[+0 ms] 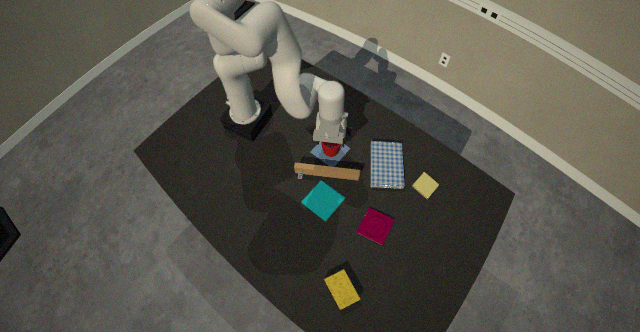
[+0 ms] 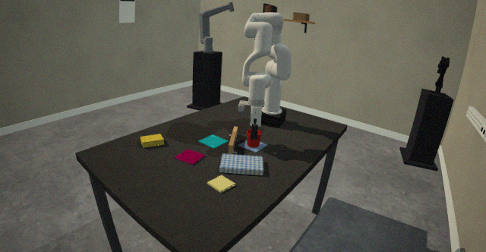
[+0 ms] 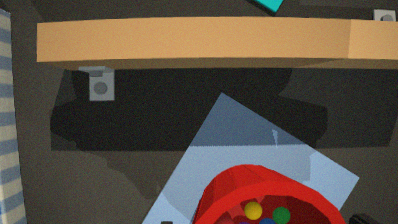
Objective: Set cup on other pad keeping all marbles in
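Gripper (image 2: pixel 254 126) jaws wide apart, holding nothing, straddling red round cup (image 3: pixel 265 197) of marbles (image 3: pixel 253 210) on pale blue square pad (image 3: pixel 235 145); wooden rail (image 3: pixel 200 40) ahead

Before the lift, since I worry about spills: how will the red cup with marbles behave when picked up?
The red cup looks rigid and open-topped, so tilting would likely spill the loose marbles. The marbles may roll and shift its balance. It stands upright on the light blue pad; the open tool should probably grip evenly.

Wood-look rail (image 3: pixel 200 42); checked cloth (image 2: pixel 241 164); matt dark table (image 2: pixel 182 206).
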`<act>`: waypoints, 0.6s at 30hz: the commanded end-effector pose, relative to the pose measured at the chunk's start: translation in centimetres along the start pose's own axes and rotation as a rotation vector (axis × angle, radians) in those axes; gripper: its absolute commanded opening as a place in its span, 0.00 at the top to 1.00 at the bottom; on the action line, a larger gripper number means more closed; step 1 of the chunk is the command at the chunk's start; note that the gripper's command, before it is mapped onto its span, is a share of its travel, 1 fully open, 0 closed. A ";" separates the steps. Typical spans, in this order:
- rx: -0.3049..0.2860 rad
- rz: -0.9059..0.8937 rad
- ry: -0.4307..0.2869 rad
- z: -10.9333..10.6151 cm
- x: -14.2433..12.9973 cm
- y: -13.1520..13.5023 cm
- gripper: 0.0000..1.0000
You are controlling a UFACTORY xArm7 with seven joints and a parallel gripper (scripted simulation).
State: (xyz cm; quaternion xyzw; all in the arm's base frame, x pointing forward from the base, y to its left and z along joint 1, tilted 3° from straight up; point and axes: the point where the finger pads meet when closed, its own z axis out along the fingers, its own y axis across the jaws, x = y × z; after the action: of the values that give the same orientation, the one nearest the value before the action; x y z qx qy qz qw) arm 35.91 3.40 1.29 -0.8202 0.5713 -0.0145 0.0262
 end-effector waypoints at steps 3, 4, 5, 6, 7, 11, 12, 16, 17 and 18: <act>-0.006 0.003 0.024 1.5 0.2 -0.3 0.00; -0.006 0.003 0.024 1.5 0.2 -0.3 0.00; -0.006 0.003 0.024 1.6 0.2 -0.3 0.00; -0.006 0.003 0.024 1.7 0.2 -0.3 0.00; -0.006 0.003 0.024 1.8 0.2 -0.3 0.00; -0.006 0.003 0.024 1.8 0.2 -0.3 0.00; -0.006 0.003 0.024 1.8 0.2 -0.3 0.00; -0.006 0.003 0.024 1.8 0.2 -0.3 0.00; -0.006 0.003 0.024 1.8 0.2 -0.3 0.00; -0.006 0.003 0.024 1.8 0.2 -0.3 0.00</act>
State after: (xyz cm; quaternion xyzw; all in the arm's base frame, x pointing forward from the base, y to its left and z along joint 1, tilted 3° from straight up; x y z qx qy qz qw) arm 36.23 3.32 -0.58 -0.8193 0.5727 -0.0207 0.0165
